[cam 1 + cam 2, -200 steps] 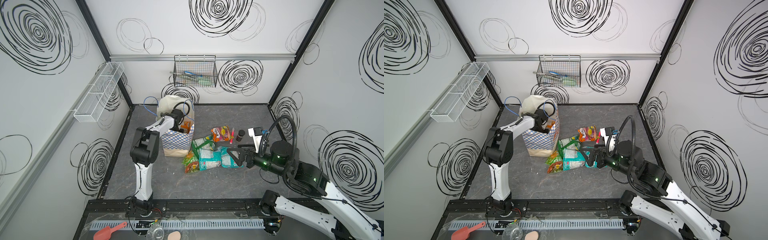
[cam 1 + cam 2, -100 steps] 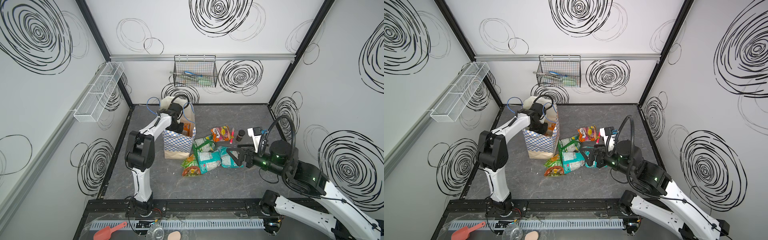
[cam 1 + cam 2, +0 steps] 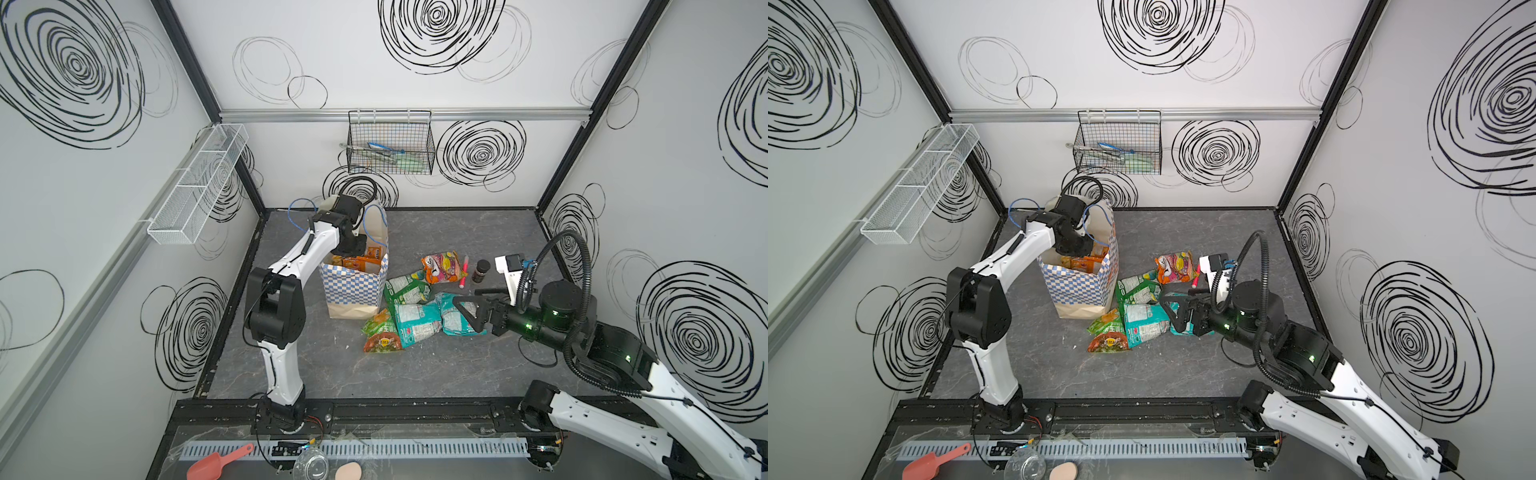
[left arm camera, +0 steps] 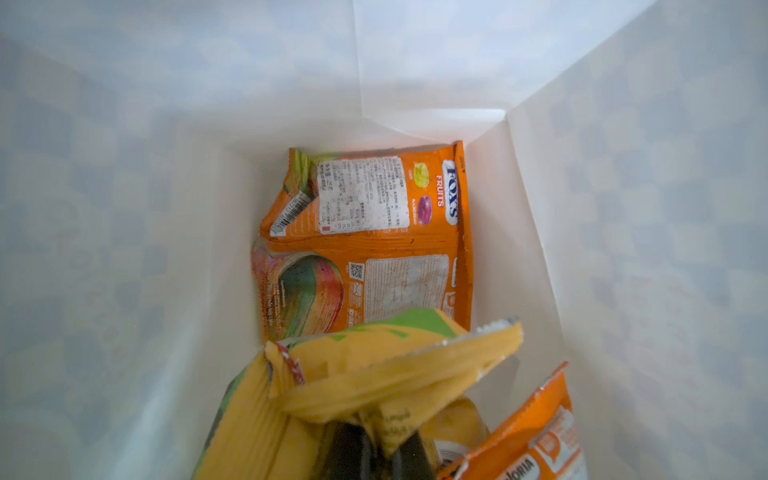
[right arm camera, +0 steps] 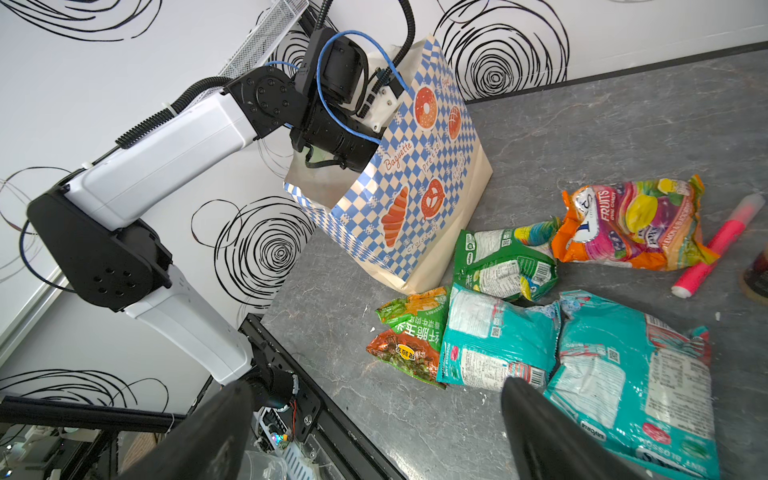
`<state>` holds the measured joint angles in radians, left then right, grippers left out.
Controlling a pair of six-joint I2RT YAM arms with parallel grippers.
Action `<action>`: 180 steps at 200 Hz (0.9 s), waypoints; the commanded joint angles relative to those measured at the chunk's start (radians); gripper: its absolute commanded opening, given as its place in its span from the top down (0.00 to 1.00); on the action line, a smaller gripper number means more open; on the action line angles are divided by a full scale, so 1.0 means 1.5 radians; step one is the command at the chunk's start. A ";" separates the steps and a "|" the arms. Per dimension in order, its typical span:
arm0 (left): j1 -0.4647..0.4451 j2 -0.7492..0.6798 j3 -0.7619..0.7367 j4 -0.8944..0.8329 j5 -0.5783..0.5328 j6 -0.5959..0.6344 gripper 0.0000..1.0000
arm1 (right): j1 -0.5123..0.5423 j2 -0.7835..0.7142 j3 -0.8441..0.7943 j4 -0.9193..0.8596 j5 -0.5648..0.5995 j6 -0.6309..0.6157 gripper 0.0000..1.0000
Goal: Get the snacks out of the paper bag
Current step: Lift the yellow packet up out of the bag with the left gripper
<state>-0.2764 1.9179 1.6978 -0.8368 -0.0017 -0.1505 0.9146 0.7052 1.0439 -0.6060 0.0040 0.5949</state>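
White link shells (image 3: 309,253), black joint housings (image 3: 272,309), black corrugated cable conduit (image 3: 582,266) at wrists, green LEDs (image 3: 555,312) on right arm (image 3: 615,357).

High top views; left wrist inside paper bag (image 4: 124,249).

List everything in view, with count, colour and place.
bag: one, blue-white check, back left.
snacks in bag: three seen; two orange, one yellow.
snacks on table: five or six; multicoloured, green, two teal, green-orange; beside bag.
marker: one, red, by multicoloured snack.
jar: one, dark, beside marker.
basket: one, black, back wall.
tray: one, white, left wall.
scoop: one, red, front edge.
left gripper: in bag, shut on yellow snack.
right gripper: open, by teal snacks.
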 commanded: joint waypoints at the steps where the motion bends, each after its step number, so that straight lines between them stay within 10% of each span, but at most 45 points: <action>1: 0.004 -0.044 0.028 0.004 -0.006 -0.007 1.00 | 0.005 0.000 -0.002 0.020 0.002 0.004 0.03; 180: 0.010 -0.143 0.090 0.010 -0.012 -0.021 1.00 | 0.006 -0.003 -0.007 0.021 0.004 0.006 0.03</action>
<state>-0.2718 1.7576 1.7863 -0.8360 -0.0223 -0.1684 0.9173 0.7048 1.0435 -0.6056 0.0044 0.5983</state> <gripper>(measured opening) 0.080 0.975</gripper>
